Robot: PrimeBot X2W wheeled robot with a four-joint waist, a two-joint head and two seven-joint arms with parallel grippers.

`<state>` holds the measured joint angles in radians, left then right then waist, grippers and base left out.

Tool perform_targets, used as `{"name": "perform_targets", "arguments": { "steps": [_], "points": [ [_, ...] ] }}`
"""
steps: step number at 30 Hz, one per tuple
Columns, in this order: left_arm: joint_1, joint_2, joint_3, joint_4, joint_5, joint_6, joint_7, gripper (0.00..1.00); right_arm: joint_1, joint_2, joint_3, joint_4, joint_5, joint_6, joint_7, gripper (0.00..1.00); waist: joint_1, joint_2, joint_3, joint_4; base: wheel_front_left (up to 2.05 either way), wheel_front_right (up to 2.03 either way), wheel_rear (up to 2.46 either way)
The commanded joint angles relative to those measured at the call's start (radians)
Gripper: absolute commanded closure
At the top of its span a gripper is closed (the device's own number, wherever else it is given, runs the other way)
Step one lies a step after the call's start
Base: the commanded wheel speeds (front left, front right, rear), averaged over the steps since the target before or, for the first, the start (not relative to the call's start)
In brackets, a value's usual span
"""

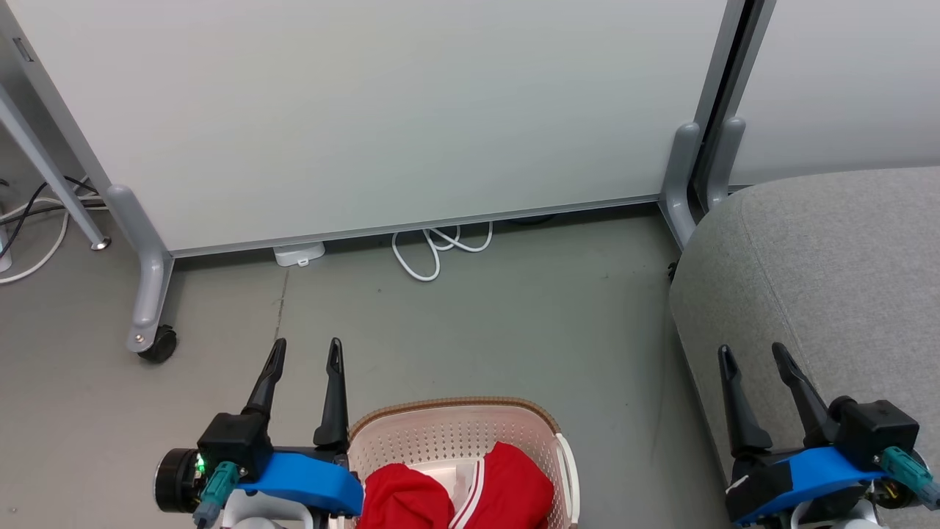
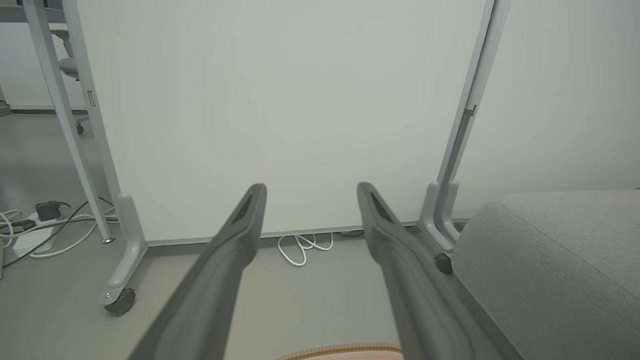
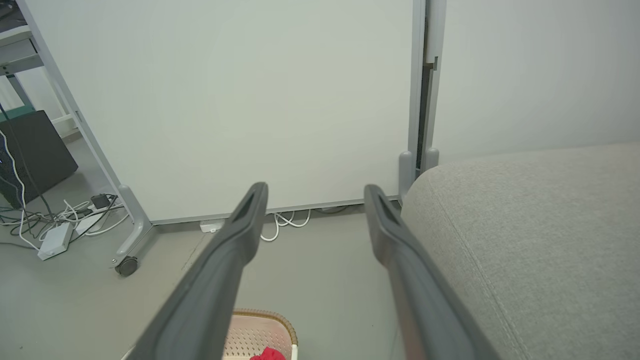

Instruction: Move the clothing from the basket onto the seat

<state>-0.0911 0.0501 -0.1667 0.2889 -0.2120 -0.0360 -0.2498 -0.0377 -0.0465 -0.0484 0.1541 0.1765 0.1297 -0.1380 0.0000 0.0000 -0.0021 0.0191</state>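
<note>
The cream basket (image 1: 455,433) with its brown rim stands on the floor at the bottom centre of the head view. Inside it lies the red clothing (image 1: 514,481), one piece plain (image 1: 407,499), the other with white stripes. The grey seat (image 1: 830,272) rises at the right. My left gripper (image 1: 306,349) is open just left of the basket, nothing between its fingers. My right gripper (image 1: 751,354) is open in front of the seat's near side. In the left wrist view the gripper (image 2: 311,190), basket rim (image 2: 345,349) and seat (image 2: 555,255) show. In the right wrist view the gripper (image 3: 315,190), basket (image 3: 260,335), clothing (image 3: 270,354) and seat (image 3: 530,230) show.
A white partition panel (image 1: 382,110) on castor feet (image 1: 158,342) closes off the back. White cables (image 1: 433,253) and a small white box (image 1: 299,253) lie at its base. More cables and a power adapter (image 3: 55,240) lie at the far left. Bare grey floor (image 1: 514,330) separates basket and partition.
</note>
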Motion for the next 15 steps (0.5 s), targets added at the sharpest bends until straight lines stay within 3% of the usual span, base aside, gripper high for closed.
{"name": "perform_targets", "arguments": {
  "steps": [1,15],
  "points": [
    [-0.007,0.000,-0.001,-0.004,0.019,0.004,-0.010,0.00,0.005,-0.007,0.000,-0.002,-0.015,0.002,-0.009,0.00,0.0000,0.0000,0.000,0.000,0.00,0.00,0.00],
    [-0.010,0.000,-0.008,0.003,0.033,0.010,-0.017,0.00,0.002,-0.007,0.001,0.005,-0.041,0.001,-0.016,0.00,0.0000,0.0000,0.000,0.001,0.00,0.00,0.00]
  ]
}}
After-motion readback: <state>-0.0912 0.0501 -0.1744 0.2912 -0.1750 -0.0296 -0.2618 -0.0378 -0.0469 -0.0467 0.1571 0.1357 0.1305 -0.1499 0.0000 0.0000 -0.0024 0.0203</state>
